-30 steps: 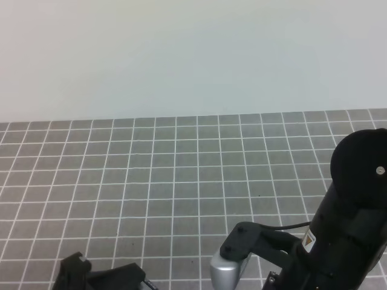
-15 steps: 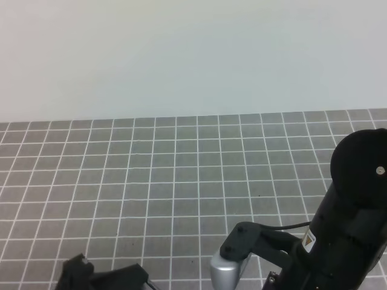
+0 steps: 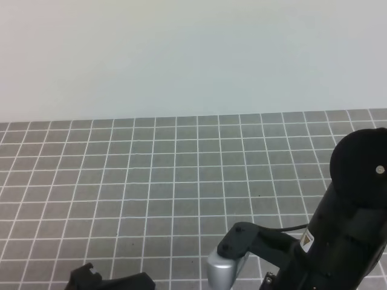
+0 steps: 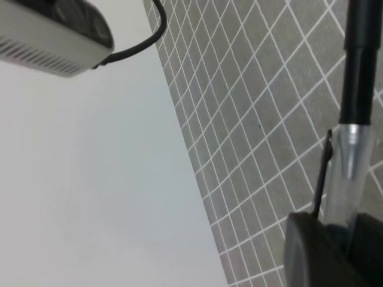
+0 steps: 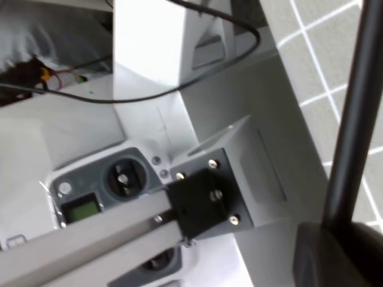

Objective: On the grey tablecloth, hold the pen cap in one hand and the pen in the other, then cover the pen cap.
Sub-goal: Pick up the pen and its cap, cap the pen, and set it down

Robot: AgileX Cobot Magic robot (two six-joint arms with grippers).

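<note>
The left gripper (image 4: pixel 335 251) pinches the translucent pen cap (image 4: pixel 347 173), and the black pen (image 4: pixel 360 60) seems already seated inside it. The right gripper (image 5: pixel 341 251) clamps the pen's barrel; both hang above the grey tablecloth (image 3: pixel 181 175), so only letting go looks left.

Grey tablecloth (image 3: pixel 181 169) bare across middle and far rows, passable. Near edge crowded: right arm (image 3: pixel 344 229) bulks bottom right, left arm (image 3: pixel 103 281) low at bottom left.
</note>
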